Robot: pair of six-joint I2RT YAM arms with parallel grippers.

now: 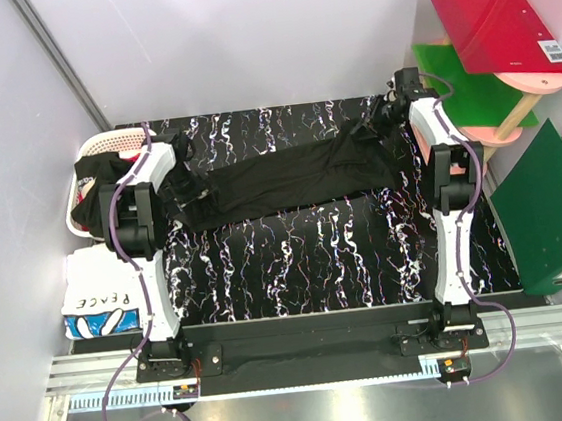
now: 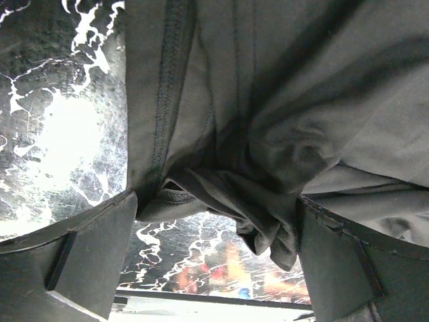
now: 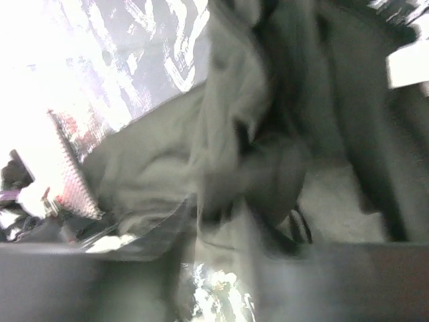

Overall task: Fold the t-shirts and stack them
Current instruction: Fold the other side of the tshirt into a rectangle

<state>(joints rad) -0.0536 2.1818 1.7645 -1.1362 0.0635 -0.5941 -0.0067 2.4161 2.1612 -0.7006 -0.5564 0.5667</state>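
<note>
Black cloth t-shirt (image 1: 288, 185) is lying across the marbled black table (image 1: 316, 257); left gripper (image 2: 214, 241) is gaping wide. Right gripper (image 1: 389, 114) is showing blurred; it is partly open.

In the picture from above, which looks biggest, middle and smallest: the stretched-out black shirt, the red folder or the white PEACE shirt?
1. Black shirt, stretched across the table.
2. Red folder; it seems to sit higher, nearer the camera, so that's less sure.
3. White PEACE shirt, folded up.
</note>
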